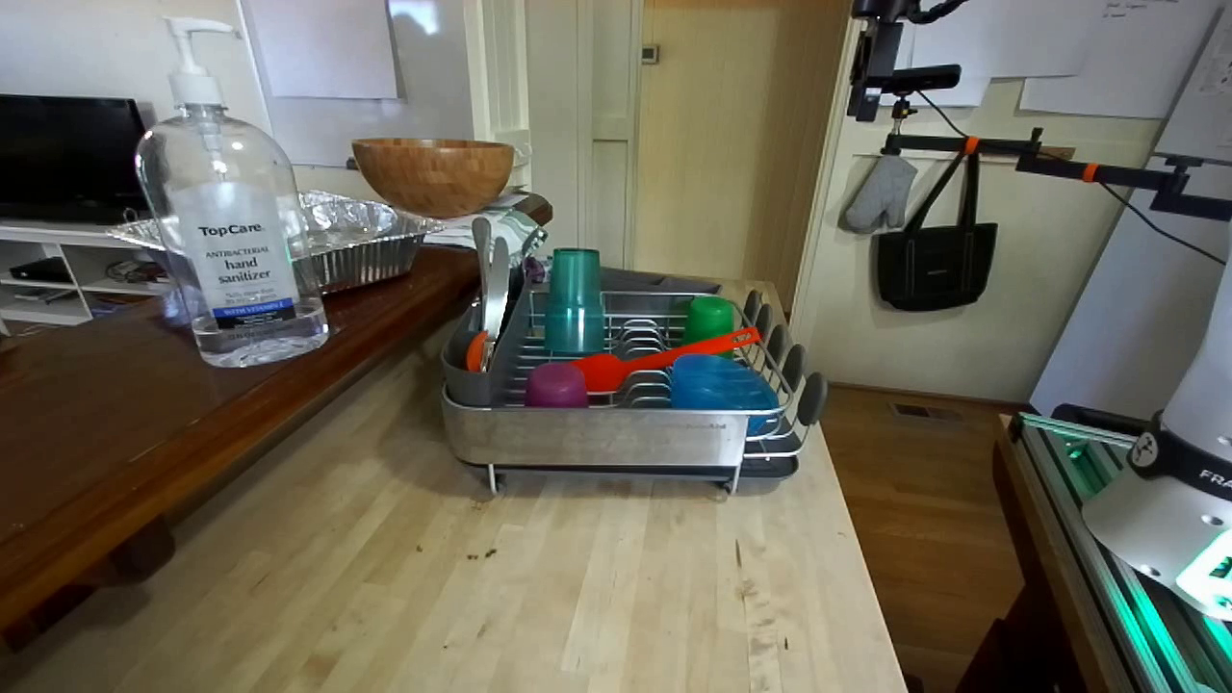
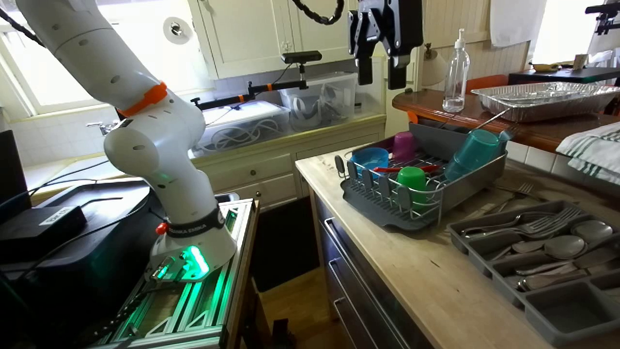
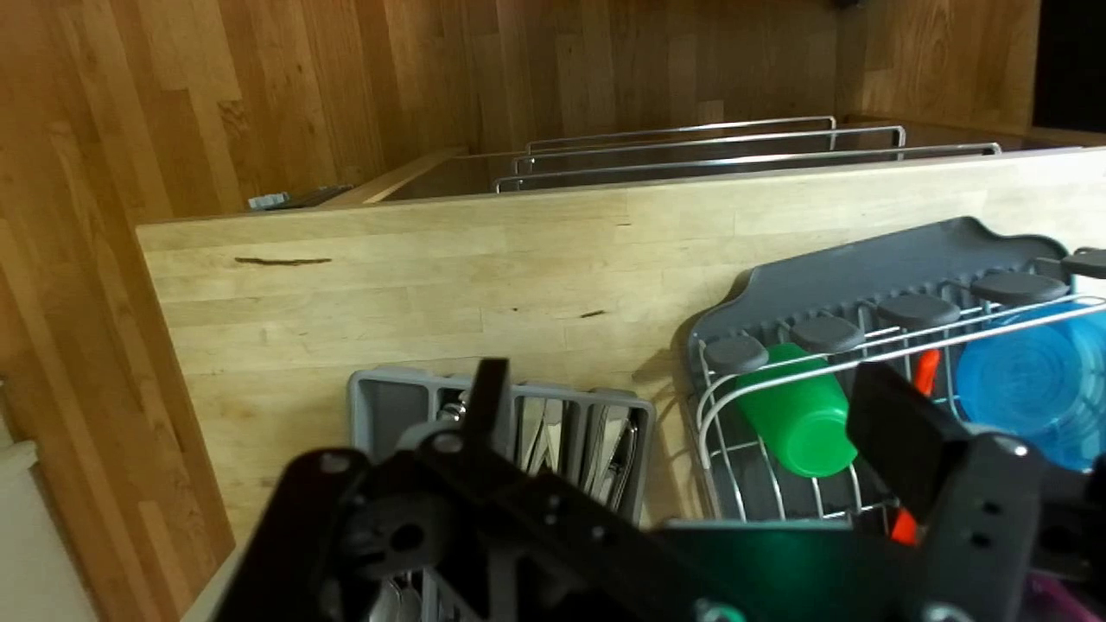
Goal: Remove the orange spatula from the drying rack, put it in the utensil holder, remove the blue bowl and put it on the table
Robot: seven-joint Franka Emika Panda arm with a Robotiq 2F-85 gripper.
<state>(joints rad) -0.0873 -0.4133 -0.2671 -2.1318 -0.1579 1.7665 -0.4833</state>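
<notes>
The orange spatula [image 1: 674, 357] lies slanting across the silver drying rack [image 1: 597, 438]; in the wrist view, part of the spatula [image 3: 926, 371] shows and a finger covers some of it. Near the rack's front corner, the blue bowl [image 1: 717, 383] rests tilted among the wires, also visible as a blue bowl [image 2: 370, 157] from the opposite side. A grey utensil holder [image 1: 467, 385] at the rack's end has knives standing in it. High above the rack hangs my gripper [image 2: 381, 75], pointing down, open and holding nothing. The rack stands on the pale wooden table [image 1: 577, 577].
A tall teal cup [image 1: 575, 308], a green cup [image 3: 799, 415] and a magenta cup [image 1: 556, 385] share the rack. Beside it sits a grey cutlery tray [image 2: 484, 266]. The raised dark counter [image 1: 318, 414] carries hand sanitizer [image 1: 241, 269] and a foil pan [image 2: 537, 104].
</notes>
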